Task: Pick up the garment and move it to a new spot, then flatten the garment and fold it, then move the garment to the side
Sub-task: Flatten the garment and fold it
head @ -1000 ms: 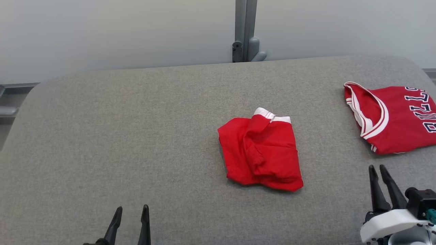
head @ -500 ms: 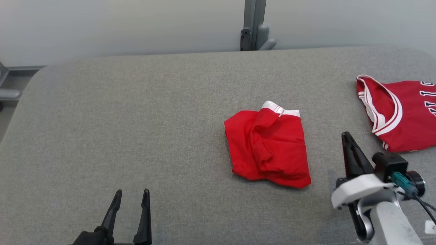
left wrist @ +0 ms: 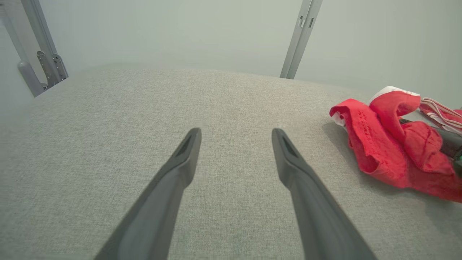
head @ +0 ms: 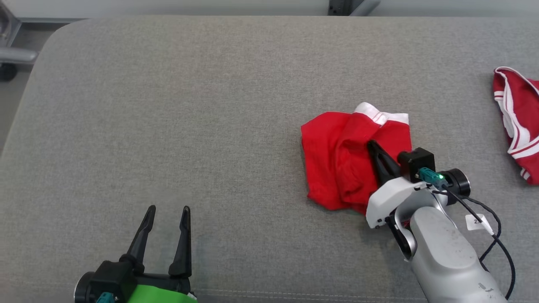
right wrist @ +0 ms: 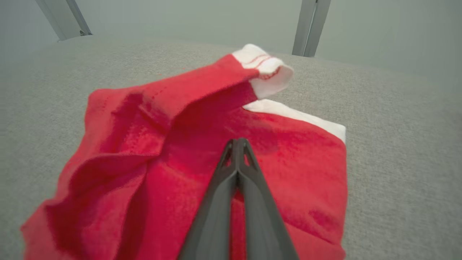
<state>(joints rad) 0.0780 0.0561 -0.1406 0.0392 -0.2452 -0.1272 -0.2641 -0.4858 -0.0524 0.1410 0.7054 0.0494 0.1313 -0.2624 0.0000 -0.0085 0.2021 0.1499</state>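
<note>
A grey upholstered surface (head: pixel 168 105) spans the whole scene, its rounded far-left corner in sight. Right of centre on it lies the red garment (head: pixel 337 168), crumpled and part-folded (a loose bundle, not a flat sheet). It is about as wide as it is deep, so no clear long axis shows. Its folds and ridges run from near to far, and its white striped band (head: pixel 381 115) sits at the far edge, pointing away from the robot and a little to the right. One corner of that band curls up off the cloth.

The right arm's pale forearm (head: pixel 446 256) reaches in from the near right. The right gripper (head: pixel 371 145) points far and slightly left, its two dark fingers pressed together, their tips over the middle of the garment. Whether they rest on the cloth or have caught any of it cannot be told.

At the far right edge lies a red jersey (head: pixel 518 122) with white trim, well apart from the garment.

The left gripper (head: pixel 168 209) sits near left over bare fabric, its jaws spread wide and holding nothing.
</note>
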